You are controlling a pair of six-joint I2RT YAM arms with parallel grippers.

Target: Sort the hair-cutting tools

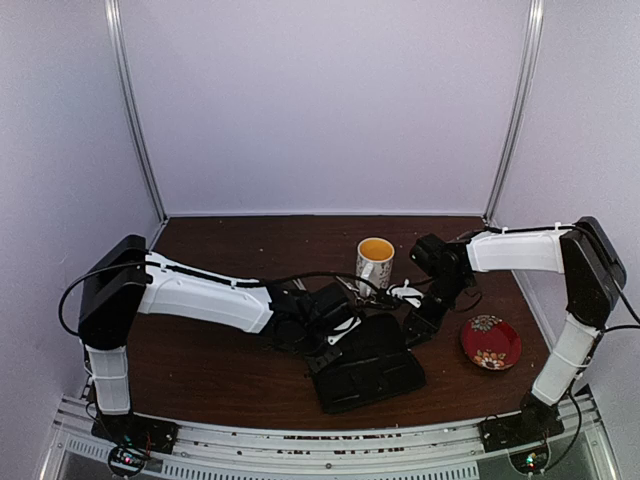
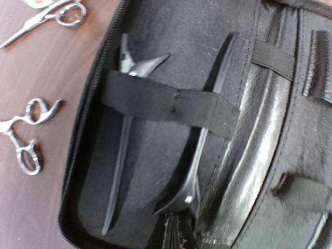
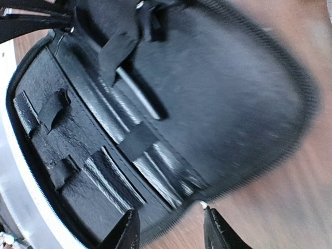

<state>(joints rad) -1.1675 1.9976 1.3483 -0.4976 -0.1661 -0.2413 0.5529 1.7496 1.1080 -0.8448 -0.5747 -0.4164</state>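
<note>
The black case (image 1: 368,378) lies open in front of the arms. In the left wrist view, two thin black clips lie in its felt half under an elastic strap (image 2: 166,101): one on the left (image 2: 120,155), one on the right (image 2: 210,119). My left gripper (image 2: 179,231) is almost shut by the wide end of the right clip. Two silver scissors lie on the table beside the case, one at the top (image 2: 44,16) and one lower down (image 2: 23,137). My right gripper (image 3: 171,228) is open and empty, straddling the case's zipper edge (image 3: 218,194).
A white patterned mug (image 1: 375,262) stands behind the case, between the two arms. A red floral plate (image 1: 490,342) lies to the right of the case. The case's leather half has several empty strap loops (image 3: 52,111). White walls enclose the brown table (image 1: 230,250).
</note>
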